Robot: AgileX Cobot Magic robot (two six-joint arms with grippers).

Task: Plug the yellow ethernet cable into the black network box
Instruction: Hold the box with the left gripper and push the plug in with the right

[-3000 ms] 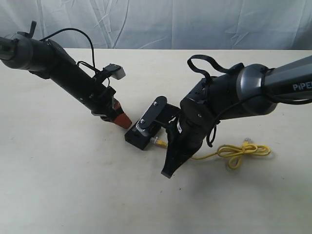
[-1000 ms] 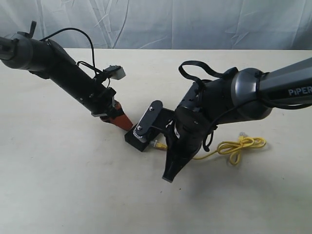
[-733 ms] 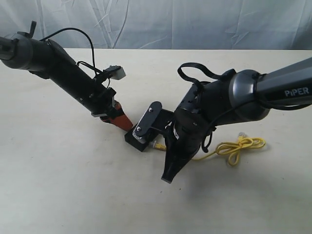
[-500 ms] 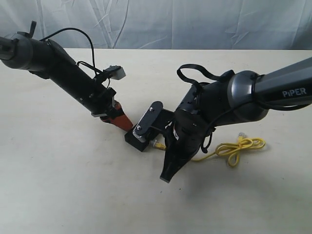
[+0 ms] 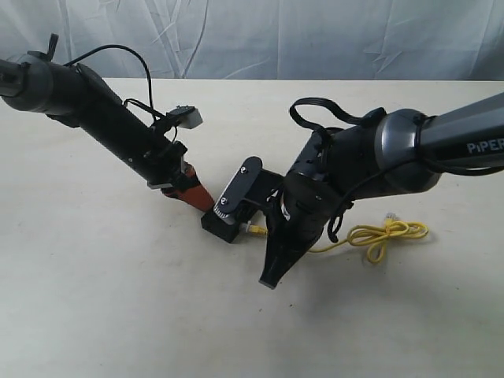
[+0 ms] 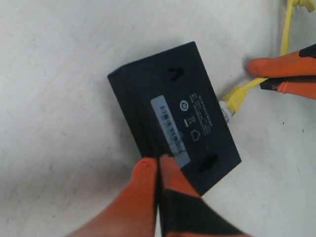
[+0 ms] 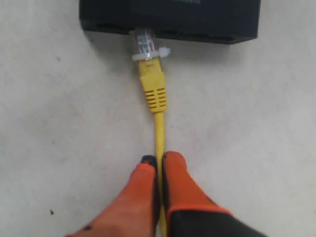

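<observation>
We locate the yellow ethernet cable (image 7: 153,91) on the tabletop (image 5: 110,307), at about 3 o'clock from the black network box (image 6: 173,116) in the exterior view. Its clear plug (image 7: 145,43) points straight into a port in the side face of the box. The plug tip is in the port opening, while the latch and most of the clear body show outside; we cannot tell whether it is fully seated. Behind the plug, the yellow boot and the straight cord run back to the right hand (image 7: 158,168), whose two orange fingertips are clenched on the cord a short way behind the boot. Past that hand, the cord trails toward 3 o'clock and ends in a loose loop (image 5: 386,234) lying flat, well apart from the box. The box shows its labelled face, with a white label strip and small printed marks. The left hand (image 6: 158,170) is at about 10 to 11 o'clock from the box in the exterior view. Its orange fingertips are pressed together with nothing between them, and the tips touch the long edge of the box opposite the port side. A creased white cloth (image 5: 236,39) hangs along the 12 o'clock edge of the tabletop.
</observation>
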